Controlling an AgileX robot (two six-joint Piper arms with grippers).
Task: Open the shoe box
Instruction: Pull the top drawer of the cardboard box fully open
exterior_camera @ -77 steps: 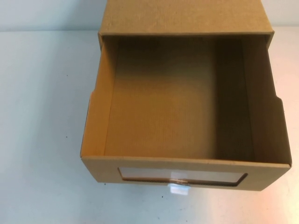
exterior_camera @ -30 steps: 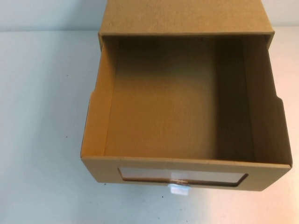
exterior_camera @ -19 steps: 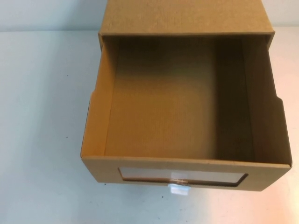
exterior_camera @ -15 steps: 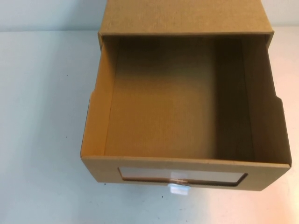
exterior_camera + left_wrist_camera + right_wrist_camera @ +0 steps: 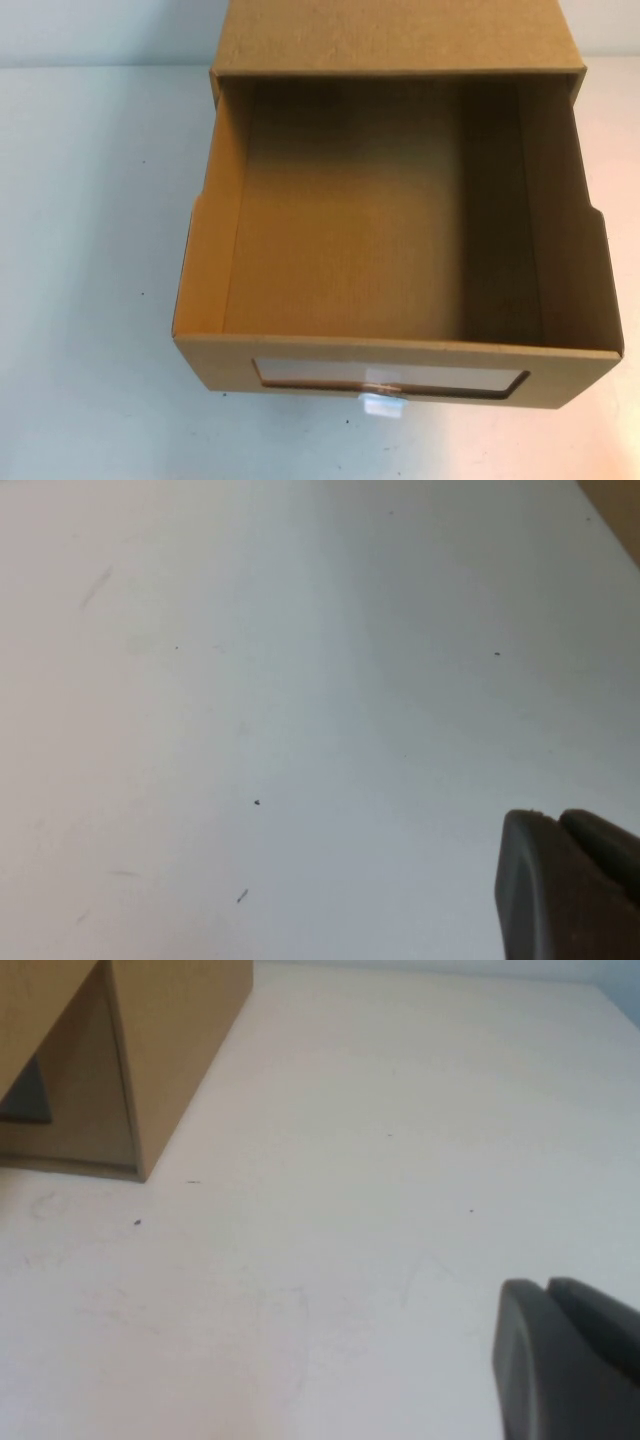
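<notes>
**Two grippers closed over the table, shoe box standing open**

High view: the shoe box (image 5: 400, 200) sits on the white table (image 5: 90, 250), in the middle and reaching toward the far edge. It is a brown cardboard box of the sliding kind. Its drawer (image 5: 205, 260) stands drawn well out of the sleeve (image 5: 395, 35) toward the robot, and only the drawer's far end is tucked under the sleeve's mouth. The drawer's cardboard floor and both side walls are in plain sight. The near front panel carries a long clear window (image 5: 320, 375). A small pale pull tab (image 5: 383, 405) hangs at the window's lower edge, about midway along the panel.

Left wrist view: the left gripper (image 5: 558, 820) is over the bare white table, which has a few small dark specks on it. Its dark jaws lie pressed together with only a thin seam between them, and they hold nothing. A sliver of brown cardboard shows at one corner of the picture, well apart from the gripper.

Right wrist view: the right gripper (image 5: 548, 1285) is likewise over open table, jaws pressed together on nothing. One lower corner of the box rests on the table well apart from it, with a shaded recess beside that corner. Whether either gripper touches the table cannot be told.
</notes>
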